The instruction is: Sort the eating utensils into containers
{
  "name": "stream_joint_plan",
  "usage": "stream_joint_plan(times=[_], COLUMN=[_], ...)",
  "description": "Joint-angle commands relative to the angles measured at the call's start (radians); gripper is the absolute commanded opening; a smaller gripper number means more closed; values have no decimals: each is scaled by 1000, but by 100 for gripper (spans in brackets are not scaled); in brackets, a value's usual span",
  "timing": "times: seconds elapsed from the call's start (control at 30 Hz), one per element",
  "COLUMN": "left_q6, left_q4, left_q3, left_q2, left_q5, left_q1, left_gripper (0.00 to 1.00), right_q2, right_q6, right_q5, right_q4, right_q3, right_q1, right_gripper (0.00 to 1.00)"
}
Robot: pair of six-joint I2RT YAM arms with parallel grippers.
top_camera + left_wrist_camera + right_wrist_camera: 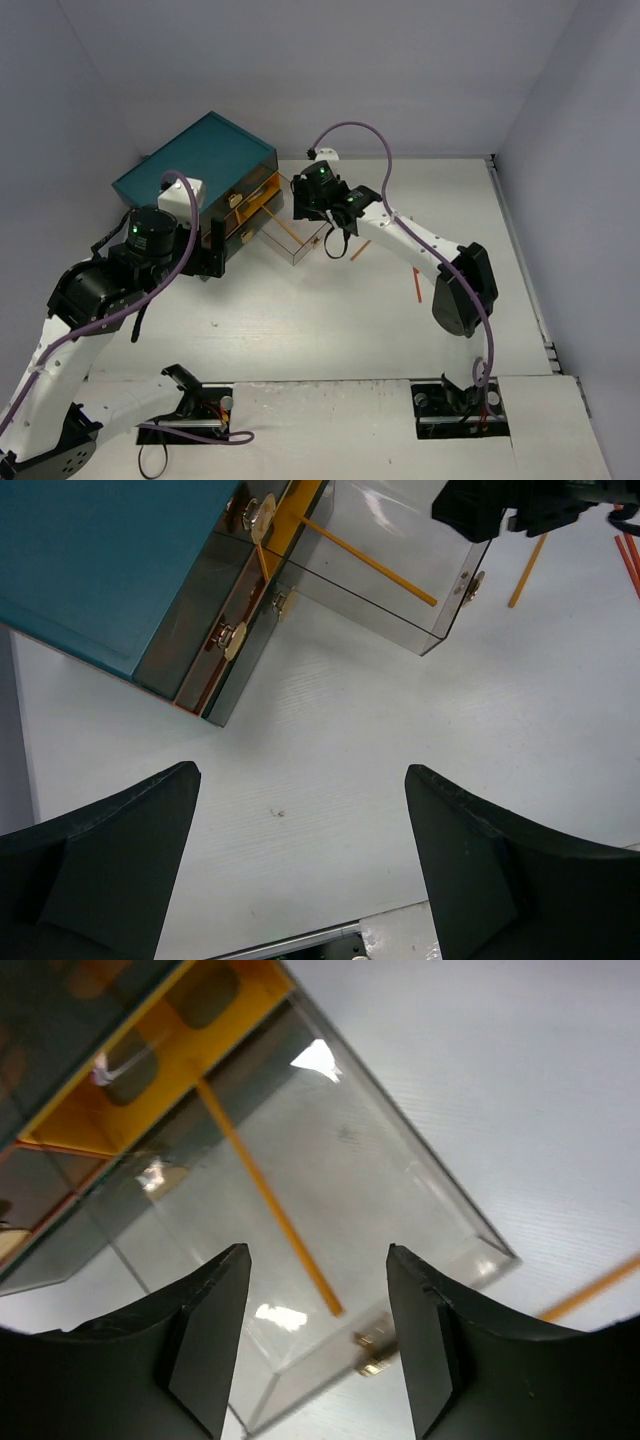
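The teal chest [195,155] stands at the back left with one clear drawer [305,240] pulled out toward the table's middle. An orange chopstick [268,1200] lies loose inside that drawer [400,1190], slanting across its floor. My right gripper [315,1255] hovers open just above it, nothing between its fingers. In the top view the right gripper [318,212] sits over the drawer's far side. My left gripper [300,770] is open and empty above bare table, near the chest's front corner [215,715]. Another orange chopstick [527,570] lies on the table beyond the drawer.
Reddish chopsticks [628,558] lie further right on the table; one shows in the top view as a short red stick [417,287]. Pale knobs [232,638] mark the chest's other drawers. Grey walls close the back and both sides.
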Motion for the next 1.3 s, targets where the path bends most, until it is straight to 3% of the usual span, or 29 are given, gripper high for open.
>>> stream_joint_plan(times=[0.0,0.13,0.27,0.53,0.83,1.0,1.13,1.27], left_q6=[-28,-32,-31,-57,-109,-117,-117,-109], left_q4=[33,33,34,34,29,11,0,0], left_q3=[53,48,38,-3,-96,-119,-120,-123], left_q2=[16,21,20,-24,-127,-170,-192,-201], left_q5=[-2,2,12,49,120,121,96,79], left_q1=[-2,-2,-1,-2,-2,-22,-63,-99], left_gripper=[81,81,81,81,81,81,81,81], right_q2=[-216,-283,-253,-94,49,70,72,35], right_q6=[119,207,272,392,486,535,541,507], right_q5=[209,235,253,243,245,239,231,230], right_q4=[40,40,39,39,41,41,39,39], right_q3=[-130,-285,-366,-389,-387,-425,-445,-442], right_q1=[-95,-182,-211,-217,-214,-212,-203,-197], right_gripper=[59,59,62,62,56,37,3,0])
